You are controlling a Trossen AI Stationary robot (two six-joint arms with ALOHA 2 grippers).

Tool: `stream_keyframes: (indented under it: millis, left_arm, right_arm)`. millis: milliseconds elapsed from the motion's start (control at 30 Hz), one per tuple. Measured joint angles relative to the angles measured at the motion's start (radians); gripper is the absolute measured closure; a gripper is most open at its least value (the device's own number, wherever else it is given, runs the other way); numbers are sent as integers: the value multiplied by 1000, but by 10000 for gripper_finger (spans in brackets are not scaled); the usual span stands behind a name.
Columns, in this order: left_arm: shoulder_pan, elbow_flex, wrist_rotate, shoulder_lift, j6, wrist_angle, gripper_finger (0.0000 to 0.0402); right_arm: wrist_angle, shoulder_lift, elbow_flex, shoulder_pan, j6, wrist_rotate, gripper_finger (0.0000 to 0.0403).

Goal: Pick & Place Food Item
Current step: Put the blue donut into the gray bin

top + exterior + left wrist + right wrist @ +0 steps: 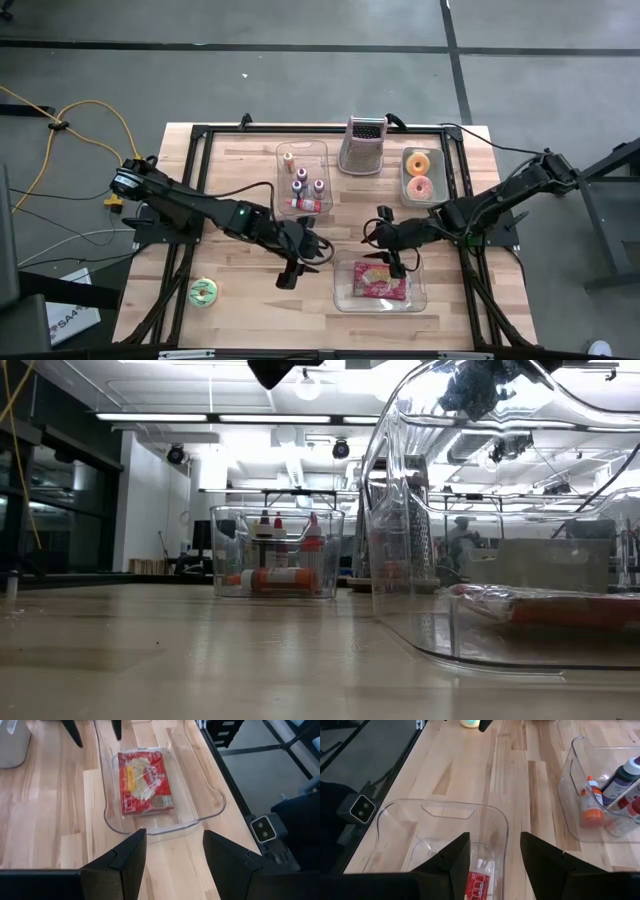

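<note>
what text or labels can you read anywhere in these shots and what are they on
"SA4": partial print on a white box on the floor left of the table; the rest is cut off.
Red food packet in the clear tray: printing too blurred to read.
Bottles in the clear bin: labels too small to read.

I am making out "SA4" on the white box [68, 318] lying on the floor beside the table; print on the red packet [145, 782] is staying illegible.

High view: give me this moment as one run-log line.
left gripper: open, empty, beside clear bin | right gripper: open, empty, over bin | red food packet: in bin
</note>
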State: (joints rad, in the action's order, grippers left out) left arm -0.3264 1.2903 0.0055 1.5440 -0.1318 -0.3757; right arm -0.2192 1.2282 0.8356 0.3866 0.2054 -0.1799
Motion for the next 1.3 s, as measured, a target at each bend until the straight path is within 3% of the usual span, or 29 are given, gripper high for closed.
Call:
stream_keyframes:
  millis: [467,933,1300]
  left_arm:
    - [-15,0,-3,0,-70,-37,211]
    - [-70,0,61,0,-188,-287,211]
    - [-230,-13,-115,-18,-371,-354,211]
  right_arm:
    - [0,0,0,0,0,0,240]
    - [0,0,0,0,0,0,240]
    - [-1,0,0,0,0,0,240]
